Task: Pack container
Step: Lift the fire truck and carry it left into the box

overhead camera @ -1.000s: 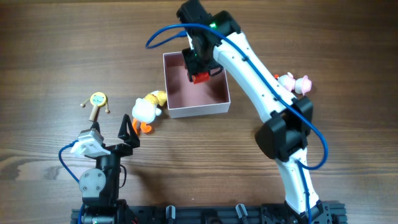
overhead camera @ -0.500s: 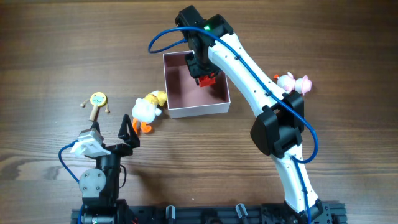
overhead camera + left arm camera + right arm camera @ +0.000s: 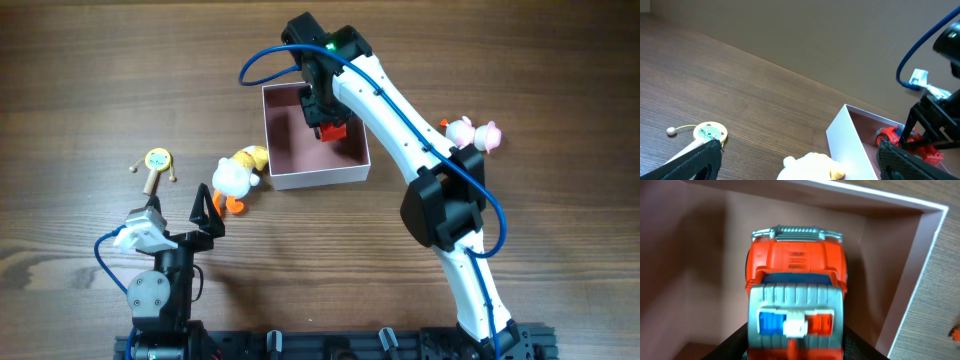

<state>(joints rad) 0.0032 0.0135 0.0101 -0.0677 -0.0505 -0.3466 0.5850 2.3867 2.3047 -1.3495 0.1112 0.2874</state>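
Observation:
The container [image 3: 318, 177] is a small square box with white walls and a dusty-pink inside, at the table's middle back. My right gripper [image 3: 322, 115] reaches into it from above, shut on a red toy car [image 3: 331, 130] with a grey roof and a blue and red light bar. In the right wrist view the car [image 3: 795, 275] fills the space between my fingers [image 3: 795, 350], low near the box's far right corner [image 3: 912, 275]. My left gripper [image 3: 178, 222] is open and empty at the front left. In its view the box [image 3: 845, 135] and the car [image 3: 890, 136] are ahead.
A yellow and white plush duck [image 3: 236, 175] lies against the box's left front corner; it also shows in the left wrist view [image 3: 810, 167]. A small yellow rattle drum [image 3: 157, 160] lies to the left. A pink pig toy [image 3: 472, 132] lies right of the right arm.
My right gripper has moved a little down inside the box with the toy car. The left arm has not moved.

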